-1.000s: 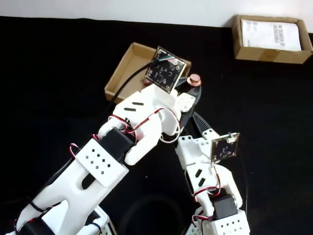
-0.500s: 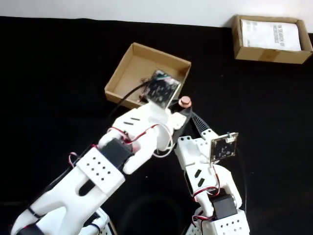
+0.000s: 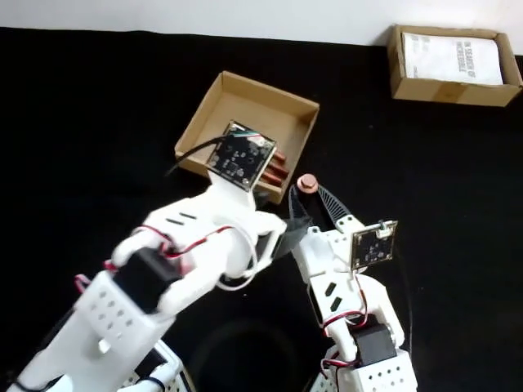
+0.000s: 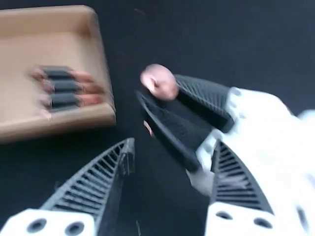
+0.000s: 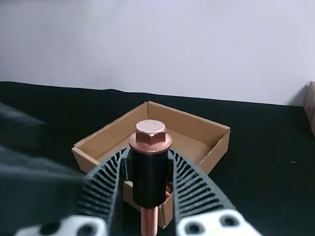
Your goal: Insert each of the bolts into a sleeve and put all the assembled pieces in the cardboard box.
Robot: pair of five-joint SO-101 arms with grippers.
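Black table (image 3: 98, 98), pale wall (image 3: 204, 12) along its far edge

Arms, two: both white, side by side at the near edge.

Grippers, two:
- right gripper (image 5: 147, 164): clenched on one upright sleeve (image 5: 147, 182), one finger on each side of it
- left gripper (image 4: 172, 147): released, fingers spread wide, just beside the right gripper and pointing at it

Bolt, one in hand: copper bolt (image 5: 150, 136) passes through the held sleeve, hex head on top, shank showing below. In the high view its head (image 3: 307, 183) sits just outside the near right corner of the cardboard box, above bare table.

Sleeve, one in hand: black, cylindrical, carrying the bolt as above.

Cardboard box (image 3: 214, 98), one: open-topped, shallow, mid-table, set at an angle beyond the grippers.

Assembled pieces (image 4: 64, 86) in the box: three counted clearly, lying side by side along the near wall, black middles and copper ends; a possible fourth is too blurred to confirm.

Other items:
- second box (image 3: 449, 91), one, at the far right corner of the table, well apart from the rest
- white printed sheet (image 3: 453, 55), one, lying inside it

Obstructions: camera board (image 3: 239, 155) on the left wrist covers part of the cardboard box's near wall and part of the row of pieces in the high view
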